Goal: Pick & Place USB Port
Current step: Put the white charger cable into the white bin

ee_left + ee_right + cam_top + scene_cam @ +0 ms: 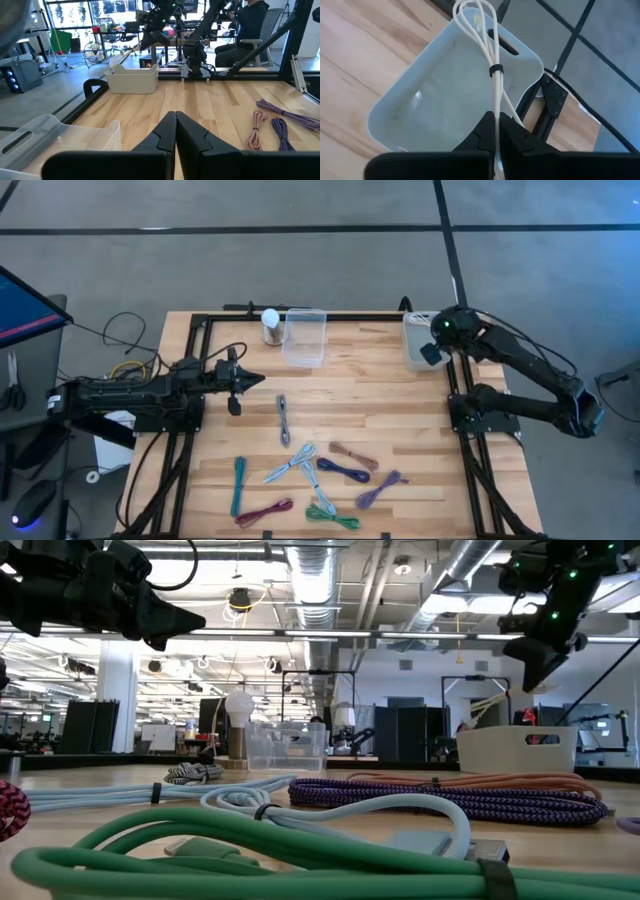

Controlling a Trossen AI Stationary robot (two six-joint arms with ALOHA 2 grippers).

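The right gripper [496, 131], clamped on a white cable [495, 85], hangs over the grey bin [420, 100]; release remains, other cables [300, 470] still lie on the table, left gripper [175, 131] closed and empty

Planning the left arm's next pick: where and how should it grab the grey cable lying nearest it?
Grip the grey cable at its tied middle, coming straight down with fingers across its width. It lies flat as one narrow bundle, apart from the other cables, so nothing crowds the left gripper.

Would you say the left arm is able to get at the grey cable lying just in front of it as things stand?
Probably yes. The left end effector hovers shut beside the grey cable, with bare table between them and nothing on top. It would need to open first.
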